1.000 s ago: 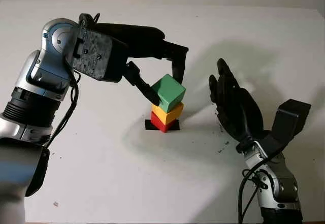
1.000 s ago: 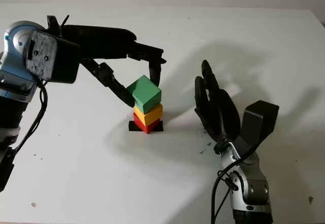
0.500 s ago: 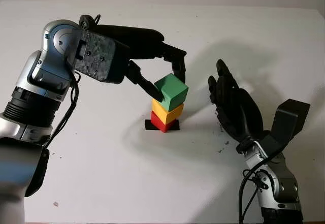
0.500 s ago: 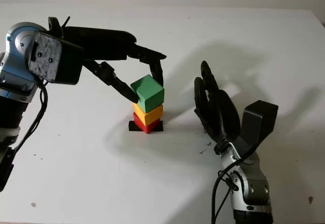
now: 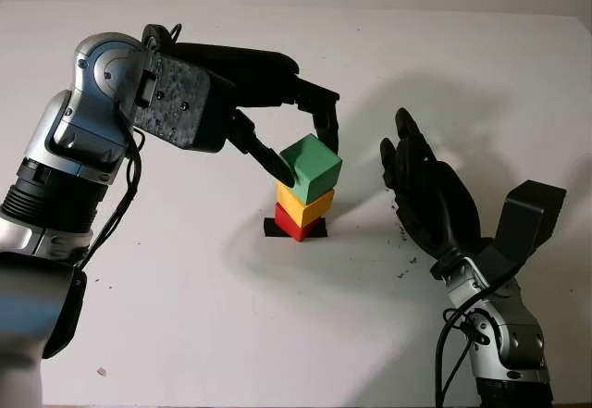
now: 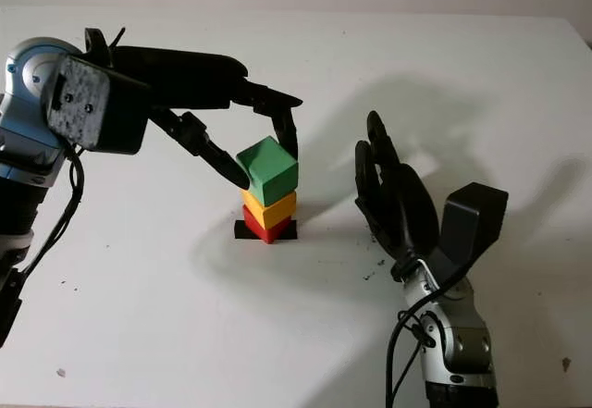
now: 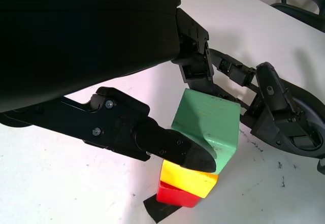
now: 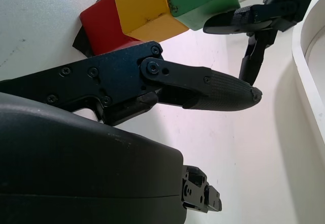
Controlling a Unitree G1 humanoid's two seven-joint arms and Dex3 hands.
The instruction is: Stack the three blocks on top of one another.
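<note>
a white table (image 5: 231, 334). a black patch of tape (image 5: 270, 228) sits near its centre. small dark specks (image 5: 407, 265) lie at four o'clock.

1. The green block (image 5: 311, 168) is coloured a plain mid green, with faint scuff marks visible in the left wrist view.
2. The yellow block (image 5: 303, 206) is coloured plain yellow.
3. The red block (image 5: 294, 226) is coloured plain red.
4. A black patch (image 5: 272, 228), possibly tape, is seen beneath the red block.
5. The left hand (image 5: 301, 144) and right hand (image 5: 424, 195) are finished in black.
6. The left forearm (image 5: 83, 135) is finished in silver-grey, with a speckled black plate.
7. The table (image 5: 203, 315) is white, marked with small dark specks.
</note>
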